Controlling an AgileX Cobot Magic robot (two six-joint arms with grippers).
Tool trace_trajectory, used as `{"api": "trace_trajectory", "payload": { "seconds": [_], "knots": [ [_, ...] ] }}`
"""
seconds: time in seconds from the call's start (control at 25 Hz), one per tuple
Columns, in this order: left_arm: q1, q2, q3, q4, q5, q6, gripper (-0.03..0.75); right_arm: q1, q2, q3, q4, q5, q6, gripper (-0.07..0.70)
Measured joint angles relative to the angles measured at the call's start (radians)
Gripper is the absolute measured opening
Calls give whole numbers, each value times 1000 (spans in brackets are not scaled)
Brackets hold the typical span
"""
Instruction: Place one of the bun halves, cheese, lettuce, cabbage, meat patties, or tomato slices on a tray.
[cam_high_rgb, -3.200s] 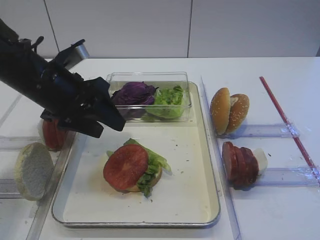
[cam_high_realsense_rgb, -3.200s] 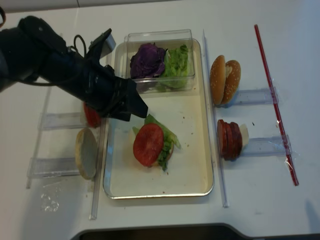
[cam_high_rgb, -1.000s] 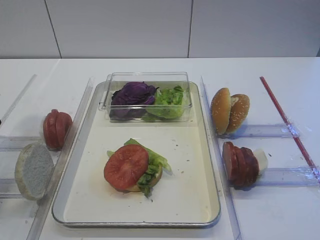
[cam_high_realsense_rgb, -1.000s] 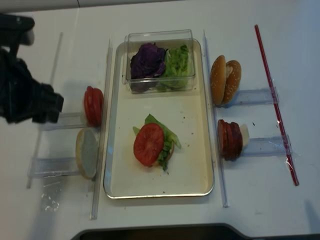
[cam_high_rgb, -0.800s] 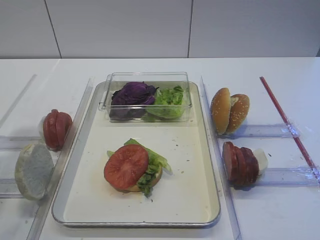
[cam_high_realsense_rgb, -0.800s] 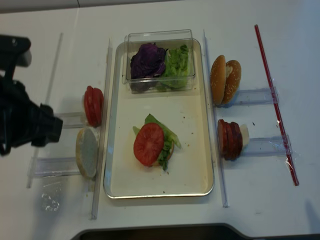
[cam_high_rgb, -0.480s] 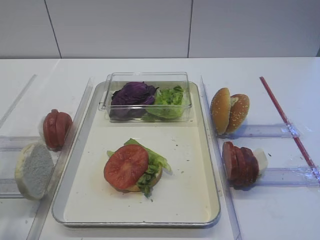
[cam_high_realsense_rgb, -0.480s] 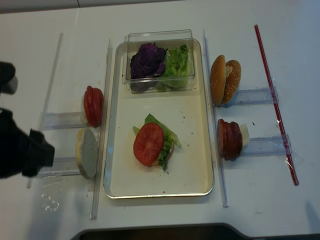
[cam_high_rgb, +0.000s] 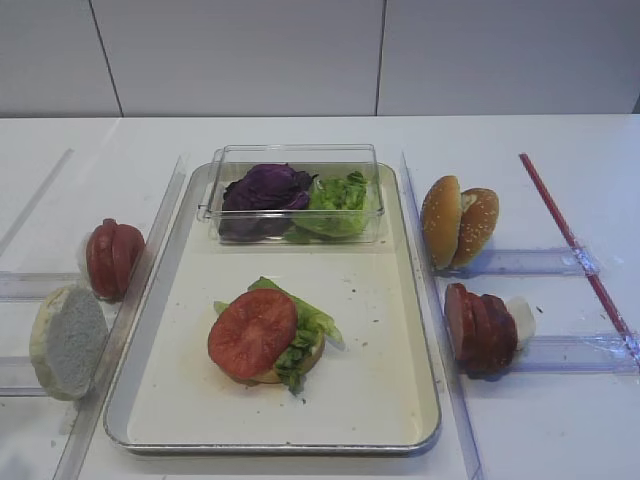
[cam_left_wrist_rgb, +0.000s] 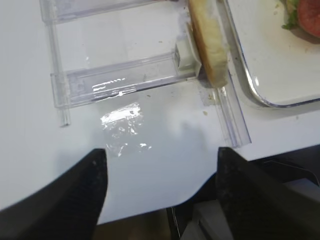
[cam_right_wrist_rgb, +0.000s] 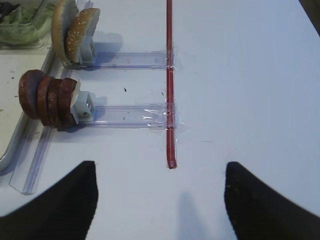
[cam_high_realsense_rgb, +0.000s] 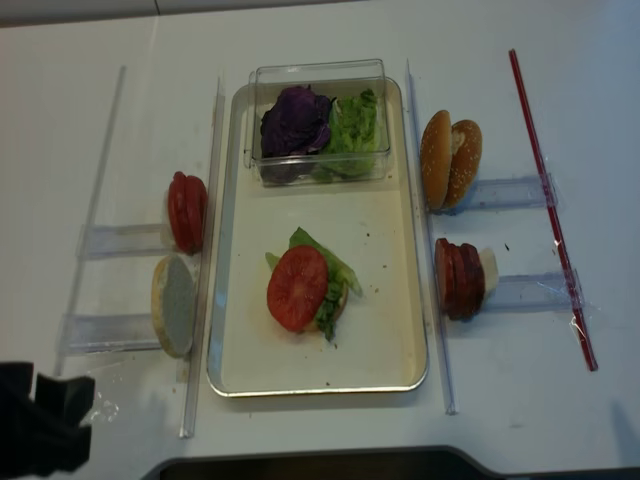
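**Tomato on stack, both arms off the tray**

Nearest the robot: left gripper (cam_left_wrist_rgb: 159, 190) is hanging over bare table by the front edge, fingers (cam_left_wrist_rgb: 80, 187) spread wide apart w/ nothing btwn them. In the realsense overhead view it's just peeking in at the bottom-left corner. Right gripper (cam_right_wrist_rgb: 159, 200) is likewise sitting well above bare table, fingers well apart & empty, a red rod (cam_right_wrist_rgb: 169, 85) running away from it.

Next out: the tray (cam_high_rgb: 415, 400) is holding the build in its front half. A tomato slice (cam_high_rgb: 252, 332) is lying on lettuce (cam_high_rgb: 310, 325), which is resting on a bottom bun that's barely showing at the edge. So bun, lettuce & tomato are looking done; nothing is being carried rn.

Beside the tray, left: a pale cut-face bun half (cam_high_rgb: 66, 341) is standing on edge in its clear holder, w/ spare tomato slices (cam_high_rgb: 111, 259) standing just behind it. Right: meat patties (cam_high_rgb: 480, 328) are standing in a row against a white stop block, sesame bun halves (cam_high_rgb: 458, 221) standing beyond them.

Farthest: clear box (cam_high_rgb: 296, 158) at the tray's back end, w/ purple cabbage (cam_high_rgb: 266, 187) & more green leaves inside.

Judging what's left: patty, cabbage & a top bun aren't on the stack yet; can't see any cheese in these views.
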Motion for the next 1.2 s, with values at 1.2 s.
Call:
{"api": "trace_trajectory", "payload": {
  "seconds": [1.2],
  "knots": [
    [2,-525,82,27,67,-56,469,0,0,1,-2,0,0,562]
  ]
}}
